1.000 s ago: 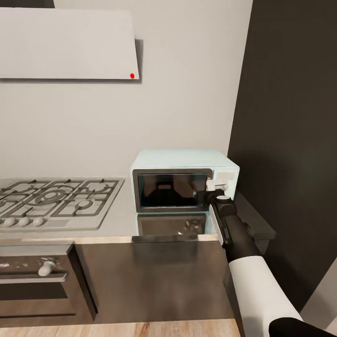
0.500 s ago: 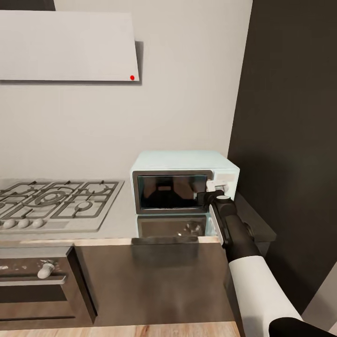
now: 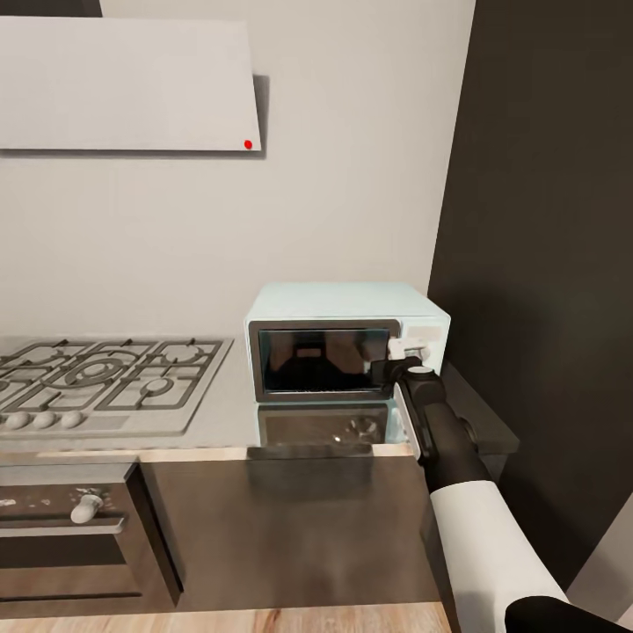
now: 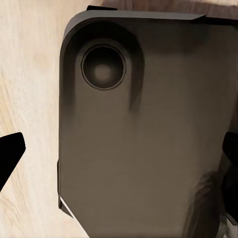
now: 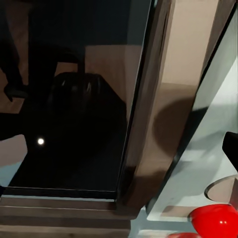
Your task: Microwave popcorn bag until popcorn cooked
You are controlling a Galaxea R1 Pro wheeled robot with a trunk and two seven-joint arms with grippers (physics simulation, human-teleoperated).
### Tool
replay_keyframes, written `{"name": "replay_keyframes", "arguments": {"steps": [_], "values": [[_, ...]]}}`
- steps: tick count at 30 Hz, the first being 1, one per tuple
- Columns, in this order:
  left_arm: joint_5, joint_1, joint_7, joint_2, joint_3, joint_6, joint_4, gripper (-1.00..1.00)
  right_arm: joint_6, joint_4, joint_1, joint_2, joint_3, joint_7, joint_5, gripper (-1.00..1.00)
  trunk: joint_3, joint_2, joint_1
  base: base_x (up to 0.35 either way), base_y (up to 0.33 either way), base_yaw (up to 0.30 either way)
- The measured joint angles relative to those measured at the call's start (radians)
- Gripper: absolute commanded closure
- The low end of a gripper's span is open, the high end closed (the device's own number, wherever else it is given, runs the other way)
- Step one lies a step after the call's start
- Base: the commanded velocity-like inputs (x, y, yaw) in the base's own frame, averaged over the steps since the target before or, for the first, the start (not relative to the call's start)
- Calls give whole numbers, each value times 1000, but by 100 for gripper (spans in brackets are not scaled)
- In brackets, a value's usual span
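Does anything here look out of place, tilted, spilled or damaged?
Nothing stands out. The microwave sits square on the countertop with its door shut, the right gripper is at its control panel, and the gas hob looks tidy.

1 microwave [image 3: 347, 343], 1 stove [image 3: 105, 378] w/ maybe 3 knobs [image 3: 44, 418], 1 oven [image 3: 70, 527], 1 robot arm [image 3: 466, 492].
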Motion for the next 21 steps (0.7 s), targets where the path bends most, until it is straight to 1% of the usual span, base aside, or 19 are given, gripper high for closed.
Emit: {"name": "replay_keyframes", "arguments": {"steps": [1, 3, 4, 5, 9, 10, 15, 18, 20, 21], "values": [[0, 0, 0, 0, 0, 0, 0, -100, 2, -2, 0, 0, 0, 0, -2, 100, 0, 0, 0, 0, 0, 0], [0, 0, 0, 0, 1, 0, 0, -100, 30, -23, 0, 0, -2, -5, 58, 100, 0, 0, 6, 0, 0, 0], [0, 0, 0, 0, 1, 0, -1, -100, 28, -20, 0, 0, -2, -6, 91, 100, 0, 0, 6, 0, 0, 0], [0, 0, 0, 0, 1, 0, 0, -100, 27, -18, 0, 0, -2, -4, 111, 100, 0, 0, 6, 0, 0, 0], [0, 0, 0, 1, 0, 0, 0, -100, 24, -13, 0, 0, -1, -4, 155, 100, 0, 0, 6, 0, 0, 0], [0, 1, 0, 1, 1, 0, -1, -100, 20, -13, 0, -1, -1, -51, 62, 100, 0, 0, 6, 0, 0, 0], [0, 0, 0, 0, 1, 0, -1, -100, 21, -12, 0, 0, 1, -54, 57, 100, 0, 0, 6, 0, 0, 0], [0, 0, 0, 0, 1, 0, -1, -100, 25, -14, 0, 0, 3, -38, 66, 100, 0, 0, 6, 0, 0, 0], [0, 0, 0, 0, 1, 0, 0, -100, 22, -14, 0, 0, 4, -50, 38, 100, 0, 0, 6, 0, 0, 0], [0, 0, 0, 0, 1, 0, 0, -100, 21, -14, 0, 0, 4, -54, 30, 100, 0, 0, 6, 0, 0, 0]]}}
